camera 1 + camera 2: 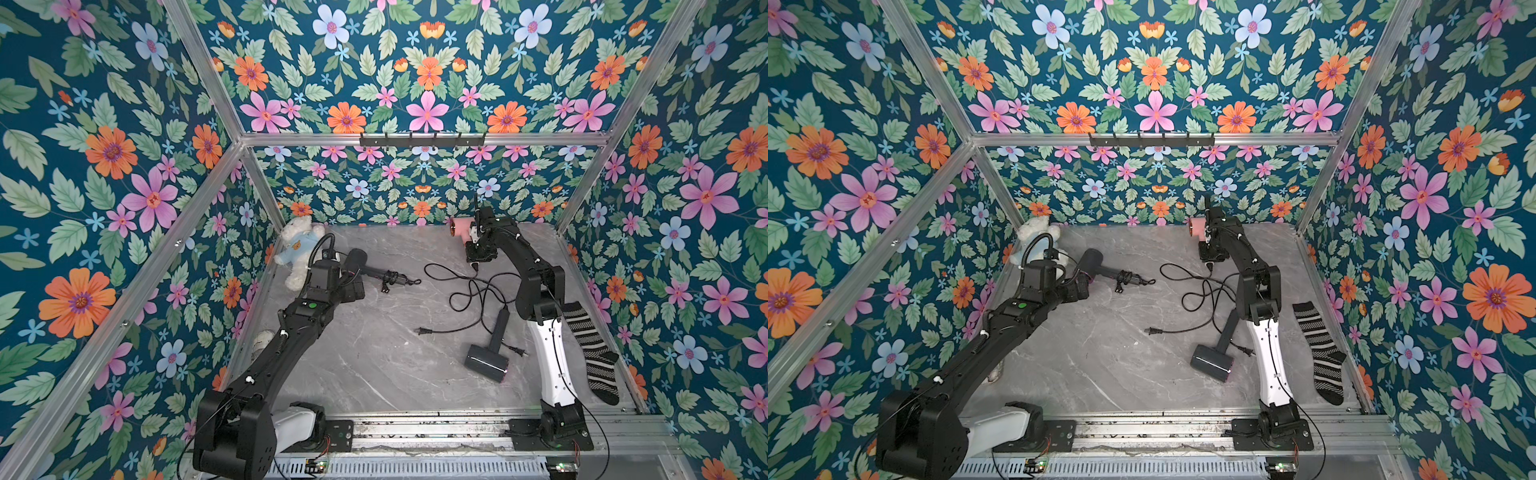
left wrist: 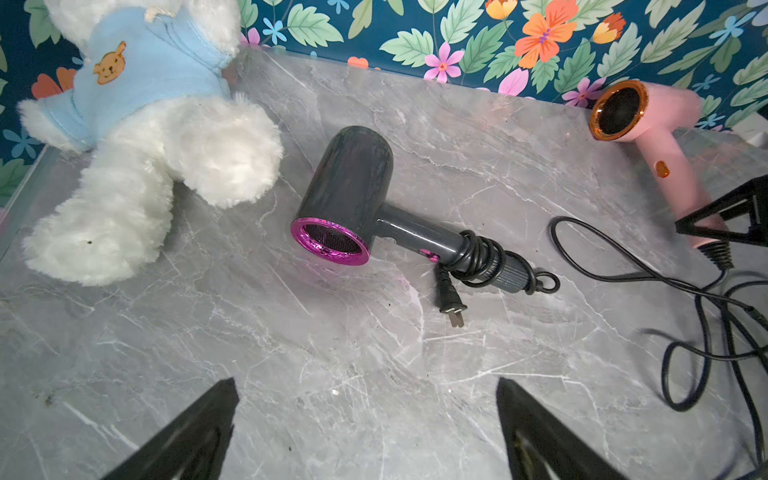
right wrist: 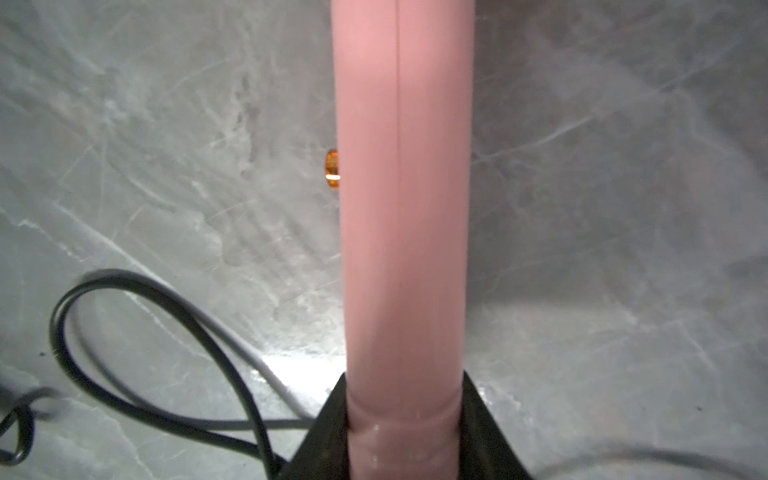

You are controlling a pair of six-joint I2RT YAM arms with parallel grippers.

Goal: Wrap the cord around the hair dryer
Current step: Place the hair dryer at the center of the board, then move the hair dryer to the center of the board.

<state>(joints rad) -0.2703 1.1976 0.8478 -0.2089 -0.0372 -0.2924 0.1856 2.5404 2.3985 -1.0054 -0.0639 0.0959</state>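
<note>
Teddy (image 1: 297, 249) in far-left counter (image 1: 374, 374) corner. Left claw (image 2: 365, 382) wide, hovering just short of wrapped grey dryer (image 2: 353, 199). Loose cords (image 1: 469, 291) tangle mid-right, beside second grey dryer (image 1: 488, 357). Right claw (image 3: 405, 395) grips pink hair dryer (image 2: 648, 108) by the handle at far edge. Sock (image 1: 594, 353) along right edge.

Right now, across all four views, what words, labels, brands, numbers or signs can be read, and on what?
None can be read.
Blue sweater of the plush bear: bear-face patch, a picture, no words.
Grey hair dryer with the wrapped cord, pink hair dryer: no brand or label shows.
Left arm's base plate: any marks too small to read.
</note>
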